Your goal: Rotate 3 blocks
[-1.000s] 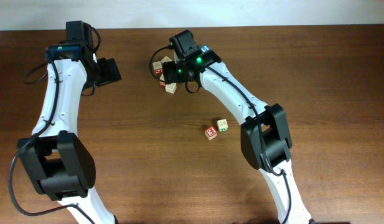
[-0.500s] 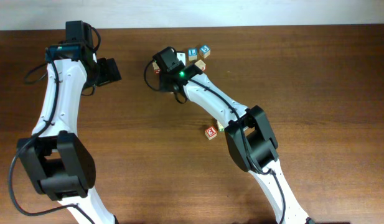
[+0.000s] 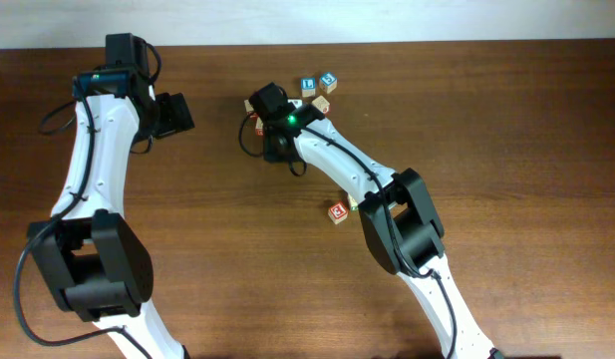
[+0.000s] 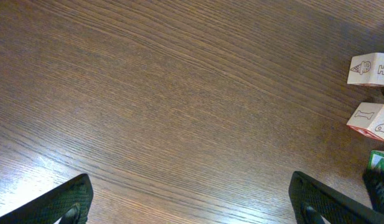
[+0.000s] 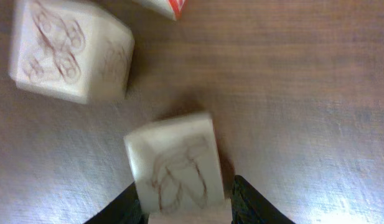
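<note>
Straddling a pale block [image 5: 173,165], right pincer [image 5: 187,200]: cannot tell if clamped; left pincer [image 4: 198,199] spread apart.

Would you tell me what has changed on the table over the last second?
The right arm swung to its left, uncovering the two blue-faced cubes, and the right gripper came down with its fingers closing either side of a pale block; a firm grip is not certain. The left gripper stayed wide open, and the red-letter cube stayed put.
</note>
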### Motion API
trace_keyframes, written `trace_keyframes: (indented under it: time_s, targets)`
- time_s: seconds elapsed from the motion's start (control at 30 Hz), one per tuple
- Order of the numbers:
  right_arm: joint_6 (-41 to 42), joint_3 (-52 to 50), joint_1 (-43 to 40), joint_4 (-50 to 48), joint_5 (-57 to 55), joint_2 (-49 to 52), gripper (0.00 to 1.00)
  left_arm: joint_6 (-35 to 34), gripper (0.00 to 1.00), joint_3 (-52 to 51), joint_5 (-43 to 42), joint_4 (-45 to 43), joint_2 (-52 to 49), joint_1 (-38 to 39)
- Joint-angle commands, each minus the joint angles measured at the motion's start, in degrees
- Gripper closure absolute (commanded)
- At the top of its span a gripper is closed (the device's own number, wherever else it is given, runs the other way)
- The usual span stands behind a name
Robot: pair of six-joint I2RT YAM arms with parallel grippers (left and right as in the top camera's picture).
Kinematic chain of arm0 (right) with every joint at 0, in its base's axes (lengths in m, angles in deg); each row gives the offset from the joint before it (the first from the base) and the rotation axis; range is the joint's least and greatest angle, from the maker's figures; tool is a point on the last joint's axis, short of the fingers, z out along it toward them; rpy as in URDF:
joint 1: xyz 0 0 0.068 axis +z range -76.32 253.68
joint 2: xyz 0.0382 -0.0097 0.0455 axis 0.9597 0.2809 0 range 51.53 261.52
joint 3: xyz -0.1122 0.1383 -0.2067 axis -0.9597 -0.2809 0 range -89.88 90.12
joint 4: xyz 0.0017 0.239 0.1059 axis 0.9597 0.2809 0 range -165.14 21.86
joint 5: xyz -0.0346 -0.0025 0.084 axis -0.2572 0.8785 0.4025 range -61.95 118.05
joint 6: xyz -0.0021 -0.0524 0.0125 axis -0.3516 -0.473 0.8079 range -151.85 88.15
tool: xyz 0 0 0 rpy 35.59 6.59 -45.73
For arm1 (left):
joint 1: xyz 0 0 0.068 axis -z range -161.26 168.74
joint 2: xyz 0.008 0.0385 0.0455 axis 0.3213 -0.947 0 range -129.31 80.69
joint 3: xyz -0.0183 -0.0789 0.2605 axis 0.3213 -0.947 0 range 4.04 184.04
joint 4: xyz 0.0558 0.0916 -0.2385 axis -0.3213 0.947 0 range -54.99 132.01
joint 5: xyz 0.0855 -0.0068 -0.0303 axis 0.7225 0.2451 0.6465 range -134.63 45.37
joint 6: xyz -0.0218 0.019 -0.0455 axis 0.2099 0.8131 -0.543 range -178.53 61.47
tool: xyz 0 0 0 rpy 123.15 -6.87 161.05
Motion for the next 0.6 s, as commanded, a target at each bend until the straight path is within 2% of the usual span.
trace_keyframes:
  time_s: [0.0, 0.07, 0.2, 0.3, 0.43, 0.57]
  targets:
    - [-1.81, 1.79, -0.04, 4.7, 2.4, -2.03, 0.59, -0.74, 0.01, 1.09, -0.35, -0.07, -0.35, 0.17]
    - [-4.68, 1.79, -0.04, 3.76, 1.55, -2.21, 0.58, -0.74, 0.01, 1.09, -0.35, -0.09, -0.35, 0.17]
    - [-10.36, 1.77, -0.04, 0.33, -4.66, -1.6, 0.49, -0.74, 0.01, 1.09, -0.35, -0.07, -0.35, 0.17]
    - [-14.82, 1.73, -0.04, -1.97, -4.9, -0.76, 0.49, -0.74, 0.01, 1.09, -0.35, -0.07, -0.35, 0.17]
    - [-15.41, 1.55, 0.02, -2.14, -4.81, -0.74, 0.77, -0.74, 0.01, 1.09, -0.35, -0.07, -0.35, 0.17]
    - [-15.39, 1.57, 0.04, -0.35, -1.99, -0.98, 0.78, -0.74, 0.01, 1.09, -0.35, 0.11, -0.35, 0.17]
